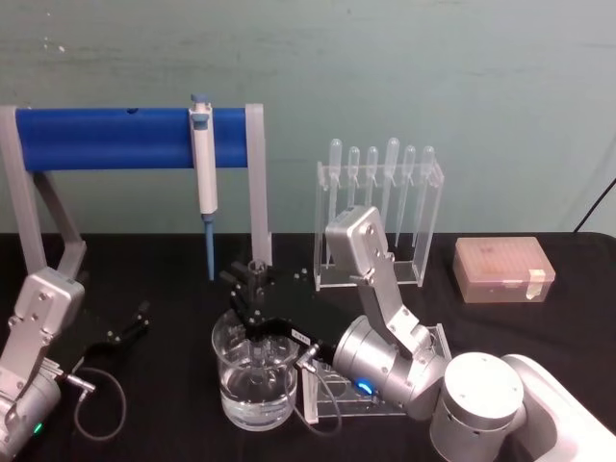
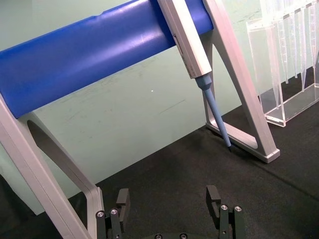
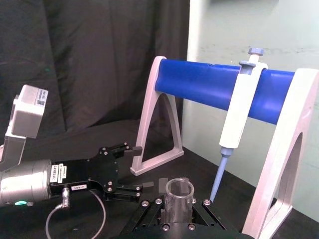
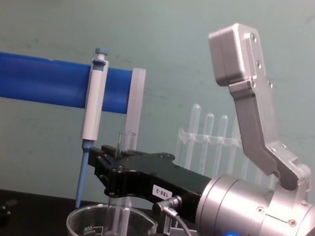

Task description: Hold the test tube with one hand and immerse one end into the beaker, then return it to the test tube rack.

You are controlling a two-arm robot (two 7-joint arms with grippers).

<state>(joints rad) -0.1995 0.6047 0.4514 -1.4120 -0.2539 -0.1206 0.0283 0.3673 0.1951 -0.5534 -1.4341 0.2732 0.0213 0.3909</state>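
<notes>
Right gripper [image 4: 113,170]: fingers clamped on test tube [image 4: 121,145], tube upright, lower end down inside beaker [image 1: 255,390] at near centre of worktop [image 1: 500,327]. Left gripper [image 1: 130,327]: parked at left, fingers spread, holding nothing.

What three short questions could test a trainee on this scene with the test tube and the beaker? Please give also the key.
1. True or false: the left gripper holds the test tube.
2. Where is the white-and-blue pipettor? A) hanging on the blue bar; B) standing in the beaker; C) lying flat.
3. Which end of the test tube points up?

Key:
1. False. The right gripper is shut on the test tube, and the left gripper is open.
2. A.
3. The open rim. The lower end is inside the beaker.
</notes>
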